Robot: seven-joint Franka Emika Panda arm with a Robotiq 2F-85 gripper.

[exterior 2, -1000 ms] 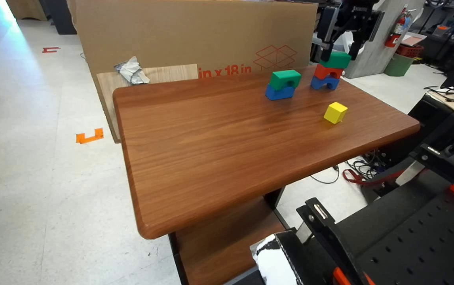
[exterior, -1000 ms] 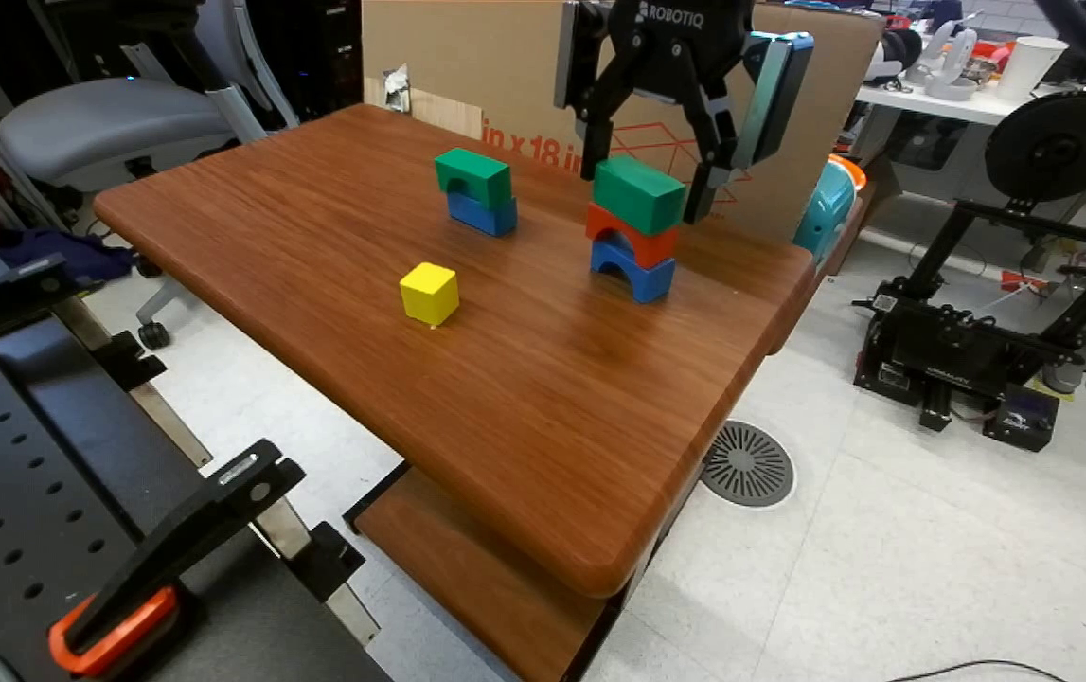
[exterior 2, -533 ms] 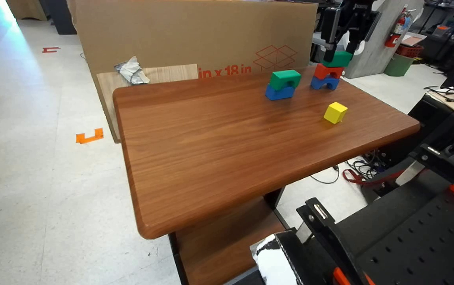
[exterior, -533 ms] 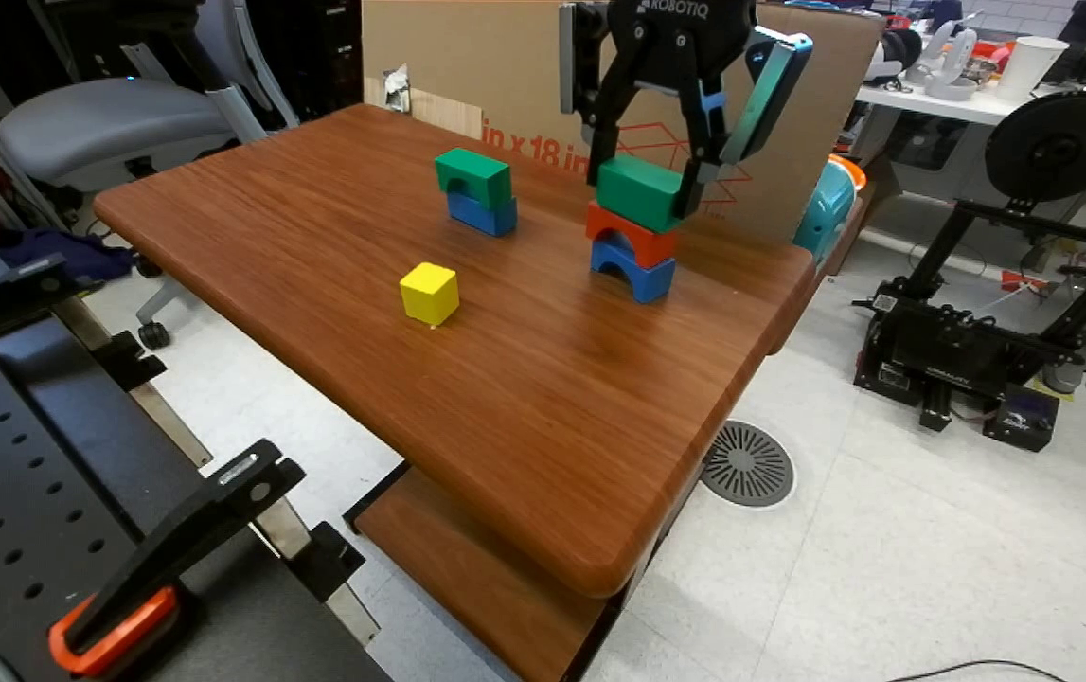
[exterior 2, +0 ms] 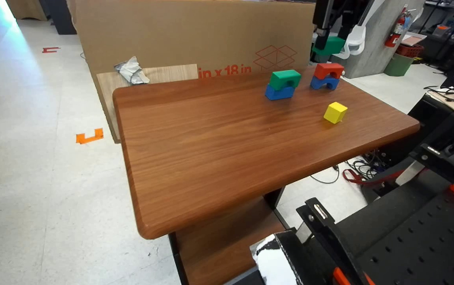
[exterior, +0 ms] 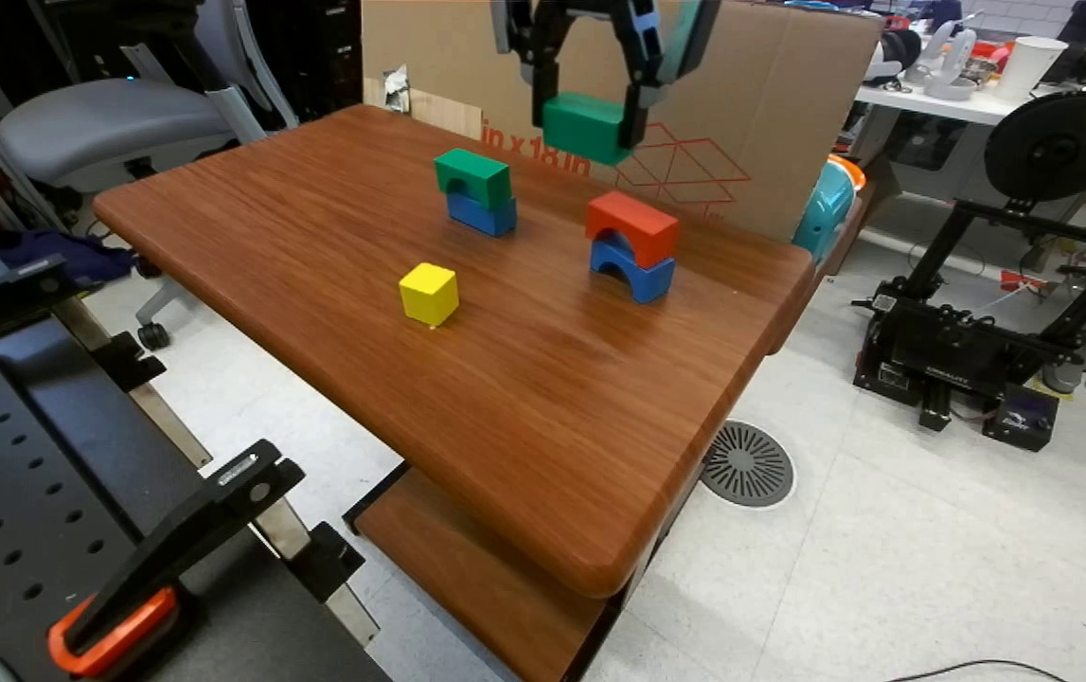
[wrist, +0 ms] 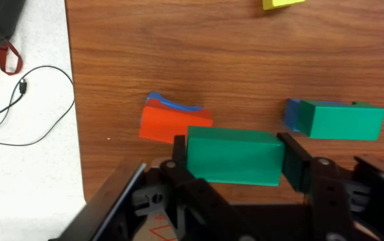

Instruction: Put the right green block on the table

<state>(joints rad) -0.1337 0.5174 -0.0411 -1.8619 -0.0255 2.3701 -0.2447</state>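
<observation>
Pale floor (exterior 2: pixel 25 190) flanks the wood-grain table (exterior 2: pixel 219 154); cardboard (exterior 2: pixel 179 35) stands behind it in both exterior views. The gripper (exterior: pixel 589 121) clasps the wide green block (exterior: pixel 582 130), aloft, clear of the table; a yellow cube (exterior: pixel 429 296) rests there.

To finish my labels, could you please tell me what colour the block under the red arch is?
The lower block is blue, showing best in an exterior view.
</observation>
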